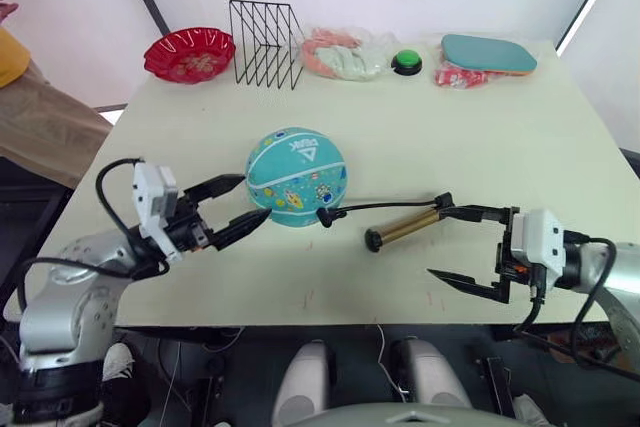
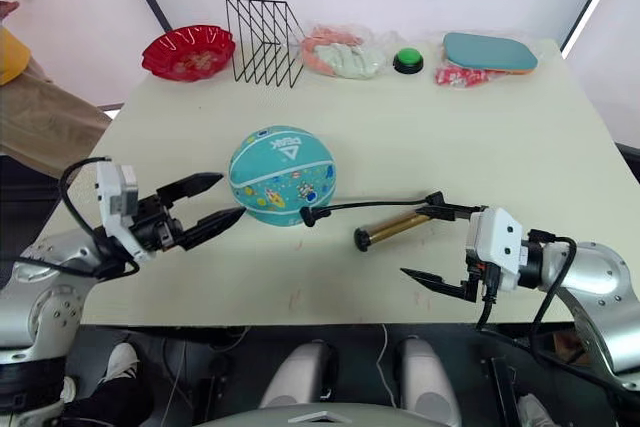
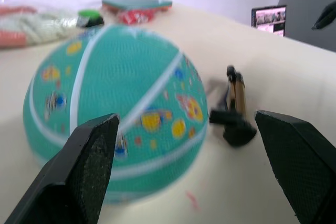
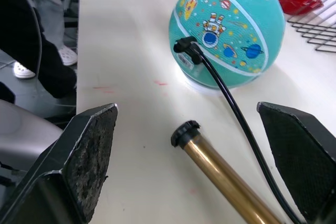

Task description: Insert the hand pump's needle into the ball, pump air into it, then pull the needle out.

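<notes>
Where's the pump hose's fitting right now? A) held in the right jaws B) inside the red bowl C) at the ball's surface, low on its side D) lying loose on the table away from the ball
C: the hose runs from the hand pump to a black fitting seated against the ball, low on its side; both grippers are open and hold nothing.

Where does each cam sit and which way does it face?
Head stereo pair: looks forward and down over the table; both arms show, left gripper and right gripper open.
Left wrist: faces the ball between its fingers.
Right wrist: faces the hand pump and ball.
Shared: ball and hand pump in all views.
</notes>
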You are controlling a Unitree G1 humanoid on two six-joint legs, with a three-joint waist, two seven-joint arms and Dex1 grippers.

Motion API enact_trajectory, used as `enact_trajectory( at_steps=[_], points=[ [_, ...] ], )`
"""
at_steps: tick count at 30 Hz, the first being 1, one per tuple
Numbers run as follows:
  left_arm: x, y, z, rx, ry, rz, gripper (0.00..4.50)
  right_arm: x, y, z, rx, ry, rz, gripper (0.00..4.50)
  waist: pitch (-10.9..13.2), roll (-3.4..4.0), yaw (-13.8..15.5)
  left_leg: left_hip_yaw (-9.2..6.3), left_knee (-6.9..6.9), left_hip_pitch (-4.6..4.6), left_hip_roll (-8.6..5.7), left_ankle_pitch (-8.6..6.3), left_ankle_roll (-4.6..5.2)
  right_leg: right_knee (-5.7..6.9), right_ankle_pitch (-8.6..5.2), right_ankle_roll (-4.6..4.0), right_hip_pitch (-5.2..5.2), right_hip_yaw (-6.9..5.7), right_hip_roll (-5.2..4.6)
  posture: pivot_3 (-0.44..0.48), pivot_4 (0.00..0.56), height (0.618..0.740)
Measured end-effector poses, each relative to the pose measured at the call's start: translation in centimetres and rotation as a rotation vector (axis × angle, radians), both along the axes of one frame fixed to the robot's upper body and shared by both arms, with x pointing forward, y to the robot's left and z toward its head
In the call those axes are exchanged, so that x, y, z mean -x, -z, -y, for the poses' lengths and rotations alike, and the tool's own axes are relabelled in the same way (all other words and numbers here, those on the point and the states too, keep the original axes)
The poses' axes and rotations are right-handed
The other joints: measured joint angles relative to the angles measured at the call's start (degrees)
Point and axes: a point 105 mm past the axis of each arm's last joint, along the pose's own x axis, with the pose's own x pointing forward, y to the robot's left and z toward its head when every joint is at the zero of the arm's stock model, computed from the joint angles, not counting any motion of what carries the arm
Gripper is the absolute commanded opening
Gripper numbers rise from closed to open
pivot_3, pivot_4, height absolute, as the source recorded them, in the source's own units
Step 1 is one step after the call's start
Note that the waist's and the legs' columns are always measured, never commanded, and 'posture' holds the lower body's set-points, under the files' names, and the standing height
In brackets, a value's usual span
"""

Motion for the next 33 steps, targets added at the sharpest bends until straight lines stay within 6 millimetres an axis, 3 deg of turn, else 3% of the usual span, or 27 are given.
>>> enact_trajectory(
  at_steps=[10,15,27,33],
  points=[
    [-2.2,-1.2,1.4,-0.049,0.021,0.083,4.38,-0.1,-0.6,0.0,0.005,0.036,0.033,4.46,0.1,-0.17,0.1,0.07,-0.01,-0.05,0.01,0.0,0.0,-0.02,0.02,0.01,-0.04,0.11,0.0,0.0,0.15,0.74],
    [-2.8,0.2,2.4,-0.119,0.024,0.108,4.38,0.0,-0.3,-0.6,0.012,0.013,0.028,4.46,0.1,-0.19,0.0,0.09,0.0,-0.03,0.0,0.0,0.0,-0.03,0.05,0.07,-0.04,0.19,-0.01,0.0,0.15,0.74],
    [-4.5,1.3,2.5,-0.231,-0.079,0.193,4.38,-1.3,-0.8,-3.0,-0.015,-0.015,0.04,4.46,0.1,-0.17,0.1,0.1,0.11,0.15,0.02,0.02,0.02,0.02,0.23,0.14,0.1,0.23,0.01,0.0,0.15,0.74],
    [-4.8,1.3,2.4,-0.205,-0.096,0.176,4.38,-2.5,-1.6,-6.1,-0.021,-0.051,0.08,4.46,0.1,-0.17,0.0,0.1,0.14,0.17,0.01,0.04,0.0,0.03,0.28,0.13,0.11,0.22,0.04,0.0,0.15,0.74]
  ],
)
